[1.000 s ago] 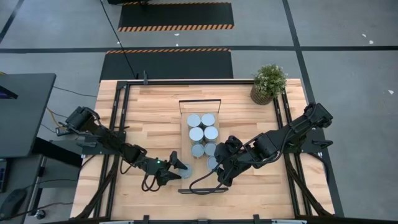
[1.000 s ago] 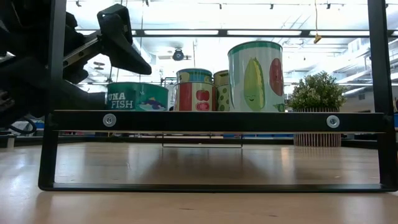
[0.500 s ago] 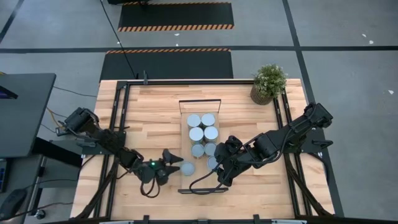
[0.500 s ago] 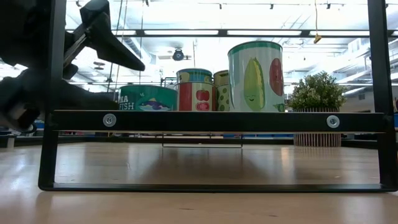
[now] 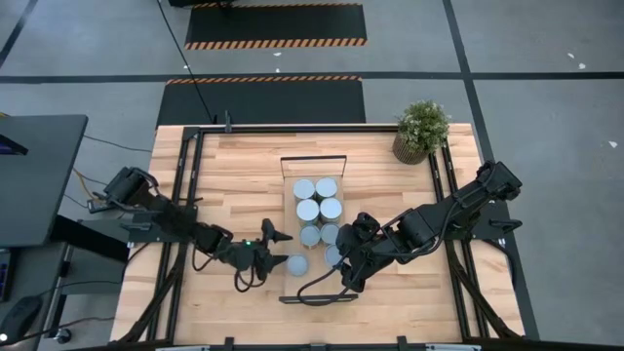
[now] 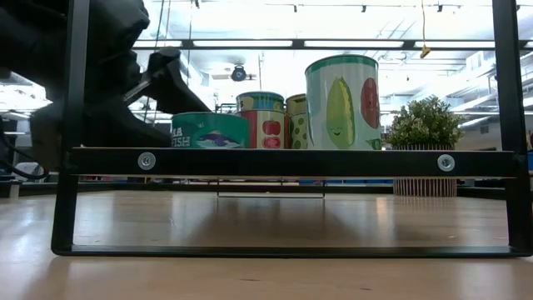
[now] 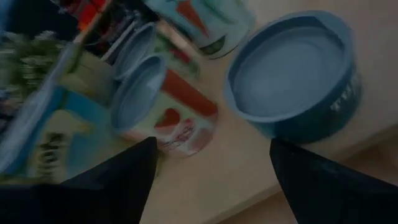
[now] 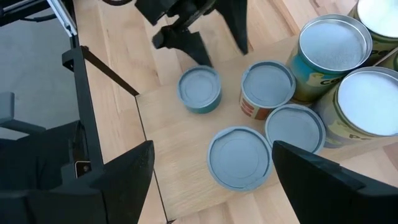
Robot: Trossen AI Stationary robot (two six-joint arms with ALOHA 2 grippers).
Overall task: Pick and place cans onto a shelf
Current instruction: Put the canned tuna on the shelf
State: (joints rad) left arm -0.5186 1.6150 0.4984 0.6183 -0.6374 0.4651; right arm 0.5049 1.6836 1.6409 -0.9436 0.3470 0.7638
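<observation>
The shelf (image 5: 317, 286) lies at the table's middle, a light board between black end frames (image 6: 291, 162). Several cans (image 5: 317, 208) stand on it with grey lids. A low teal can (image 5: 296, 263) (image 8: 199, 89) (image 7: 295, 74) stands nearest the shelf's near left corner. My left gripper (image 5: 276, 246) (image 8: 214, 46) reaches in open from the left, just beside that can, which stands ahead of one finger (image 7: 323, 180) and not between the two. My right gripper (image 8: 211, 186) hangs open above the shelf's near right part (image 5: 346, 265), with nothing between its fingers. My left gripper comes in nearly level from the table's left. One fingertip (image 8: 202, 61) stands right at the low teal can's rim (image 8: 198, 71). I cannot tell whether it touches. The can stands upright on the shelf board.
A potted plant (image 5: 421, 130) (image 6: 425, 125) stands at the table's far right corner. Black frame rails (image 5: 180, 195) run along the table's left and right sides. Bare tabletop lies left of the shelf and at the far side.
My left gripper has rolled about its own axis and shifted a little toward the far edge, staying open. The low teal can has slid a short way along the shelf toward the table's right, still upright. The right arm has kept still.
</observation>
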